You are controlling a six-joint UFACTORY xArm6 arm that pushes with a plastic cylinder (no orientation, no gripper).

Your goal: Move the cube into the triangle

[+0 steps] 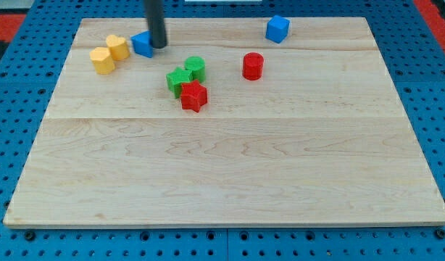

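My tip [158, 46] is down on the wooden board [222, 174] near the view's top left, pressed right against the right side of the blue triangle [142, 44]; I have no pincer, just a bare rod. The blue cube [277, 28] sits well apart at the view's top right. Two yellow blocks [110, 54] lie just left of the triangle.
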